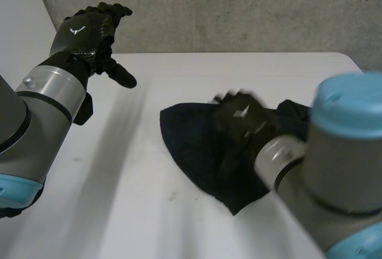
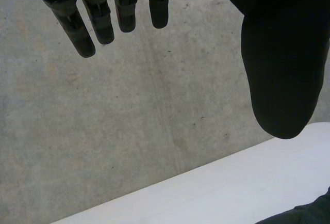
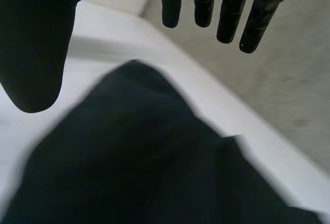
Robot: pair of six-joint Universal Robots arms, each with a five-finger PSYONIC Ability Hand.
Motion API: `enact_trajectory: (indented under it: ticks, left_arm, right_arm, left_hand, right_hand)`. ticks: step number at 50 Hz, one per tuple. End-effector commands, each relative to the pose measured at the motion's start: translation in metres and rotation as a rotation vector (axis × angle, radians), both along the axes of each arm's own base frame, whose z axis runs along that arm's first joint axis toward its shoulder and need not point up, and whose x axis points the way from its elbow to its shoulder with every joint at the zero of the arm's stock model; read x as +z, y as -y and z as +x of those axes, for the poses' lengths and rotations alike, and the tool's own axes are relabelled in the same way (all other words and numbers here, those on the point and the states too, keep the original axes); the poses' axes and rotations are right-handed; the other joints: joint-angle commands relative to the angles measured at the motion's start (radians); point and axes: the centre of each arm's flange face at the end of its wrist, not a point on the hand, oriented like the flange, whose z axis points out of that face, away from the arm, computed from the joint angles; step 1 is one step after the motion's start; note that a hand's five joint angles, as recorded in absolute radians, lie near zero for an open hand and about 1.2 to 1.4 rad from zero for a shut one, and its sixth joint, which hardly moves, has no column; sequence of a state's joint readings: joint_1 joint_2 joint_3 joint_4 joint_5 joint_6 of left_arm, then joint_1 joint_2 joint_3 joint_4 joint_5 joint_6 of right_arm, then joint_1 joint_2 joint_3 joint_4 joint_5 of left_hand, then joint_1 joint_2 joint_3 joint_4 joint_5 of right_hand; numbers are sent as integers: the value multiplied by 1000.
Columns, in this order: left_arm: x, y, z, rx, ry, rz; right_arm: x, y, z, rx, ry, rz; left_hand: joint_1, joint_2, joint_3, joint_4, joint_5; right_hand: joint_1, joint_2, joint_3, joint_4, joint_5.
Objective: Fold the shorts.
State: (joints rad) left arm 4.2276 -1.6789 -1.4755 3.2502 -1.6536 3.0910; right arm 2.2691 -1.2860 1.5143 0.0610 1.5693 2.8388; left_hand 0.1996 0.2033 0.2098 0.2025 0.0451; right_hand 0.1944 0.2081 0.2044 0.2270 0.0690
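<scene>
Dark, soft shorts [image 1: 191,142] lie crumpled in a rough wedge, right of centre on the smooth white counter [image 1: 119,199]. Right hand [image 1: 242,119] over them, fingers straight, empty. Left hand [image 1: 89,32] raised far left, fingers straight, empty.

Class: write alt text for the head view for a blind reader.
Crumpled dark fabric shorts lie on a white table, the black right robot hand open over their middle. The black left robot hand is raised apart from them, open and empty.
</scene>
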Motion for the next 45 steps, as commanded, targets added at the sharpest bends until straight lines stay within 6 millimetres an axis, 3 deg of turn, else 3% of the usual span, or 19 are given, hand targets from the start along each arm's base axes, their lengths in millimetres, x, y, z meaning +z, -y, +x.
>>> enact_trajectory:
  ticks: [1,6,16,26,39,45]
  left_arm:
    - [-6,0,1,3,10,18]
    - [-13,-1,2,3,17,35]
    - [-22,2,1,6,20,37]
    - [-28,3,0,5,25,47]
    - [-29,4,0,5,27,51]
    - [-30,4,0,3,28,54]
  right_arm:
    - [-51,-27,1,31,-71,157]
    - [-75,-22,-1,-1,-54,156]
    - [-99,-17,-7,-31,-69,173]
    - [-109,-4,-9,-61,-71,156]
    - [-108,27,-24,-143,-67,117]
    - [-102,40,-33,-166,-77,102]
  left_hand:
    - [-21,-25,-32,-24,-41]
    - [-21,-25,-32,-24,-41]
    - [-21,-25,-32,-24,-41]
    - [-21,-25,-32,-24,-41]
    - [-21,-25,-32,-24,-41]
    - [-21,-25,-32,-24,-41]
  right_hand:
    - [52,38,42,19,3]
    - [122,109,112,90,73]
    - [246,232,236,213,197]
    - [345,332,335,313,296]
    - [1170,1156,1160,1137,1120]
    - [1202,1188,1192,1169,1153]
